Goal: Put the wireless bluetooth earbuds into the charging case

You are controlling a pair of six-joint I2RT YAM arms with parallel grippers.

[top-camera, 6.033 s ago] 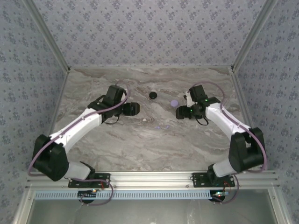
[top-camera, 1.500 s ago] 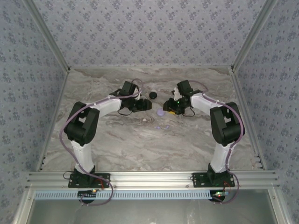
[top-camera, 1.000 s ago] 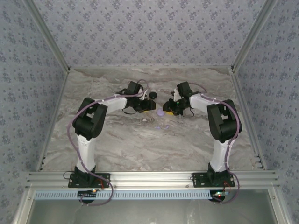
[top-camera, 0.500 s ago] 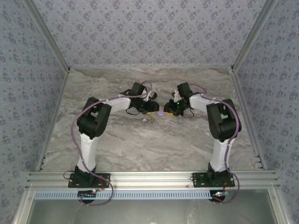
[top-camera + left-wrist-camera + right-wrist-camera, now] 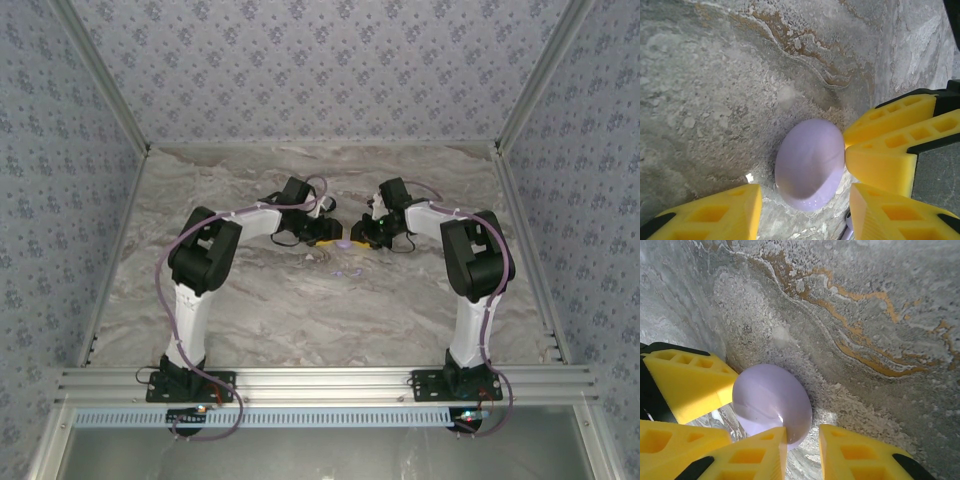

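Note:
A closed pale lilac charging case (image 5: 810,162) lies on the marble table (image 5: 300,300), also visible from the other side as the charging case (image 5: 771,402). My left gripper (image 5: 805,200) is open, its yellow fingers wide apart with the case just ahead of the tips. My right gripper (image 5: 803,432) faces it with only a narrow empty gap between its fingers. Its left finger (image 5: 755,452) touches the case's rim. From above, the left gripper (image 5: 325,233) and right gripper (image 5: 361,232) meet at the case (image 5: 343,243). Lilac earbuds (image 5: 348,272) lie just in front. The black earbuds are out of view.
A small white speck (image 5: 749,177) sits on the marble beside the case. A bit of a lilac piece (image 5: 848,233) peeks in at the bottom edge of the left wrist view. Patterned walls close in the table at the back and sides.
My left gripper has moved right until it faces the right gripper across the lilac case, and its arm now partly covers the black puck. The right gripper has moved left and down to the case.

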